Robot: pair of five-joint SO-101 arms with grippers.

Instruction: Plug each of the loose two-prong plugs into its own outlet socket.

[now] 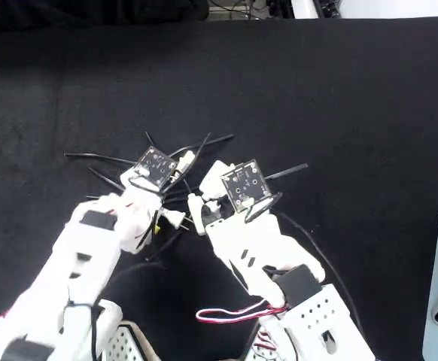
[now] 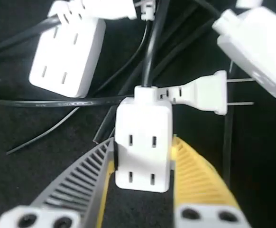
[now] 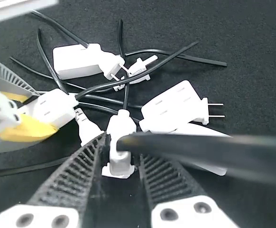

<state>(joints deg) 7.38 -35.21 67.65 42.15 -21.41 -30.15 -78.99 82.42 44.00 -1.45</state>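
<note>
Table: your black table (image 1: 339, 113) carries a tangle of white parts and black cords at its middle
Left arm: the left arm (image 1: 83, 263) sits on the left of the high view, its tip at the tangle
Right arm: the right arm (image 1: 268, 256) sits just beside it, its tip at the same tangle
Left gripper: your left gripper (image 2: 143, 145) is clamped on the held outlet block (image 2: 142, 118), with a grey finger (image 2: 88, 171) on one side and a yellow finger (image 2: 195, 171) on the other, socket slots facing the camera
Right gripper: your right gripper (image 3: 121, 146) is closed tight on the held plug (image 3: 120, 124); a black cord crosses in front of it
Second outlet block: the second outlet block (image 2: 67, 54) lies on the cloth near the held one, with a plug against its end; you cannot tell if that plug is seated
Third outlet block: the third outlet block (image 3: 176, 107) lies near the right gripper, its own two prongs bare
Loose plug: the loose plug (image 2: 204, 92) lies just beside the held outlet block's cord end, prongs pointing away
Cords: the cords (image 1: 98, 158) fan out from the pile
</note>
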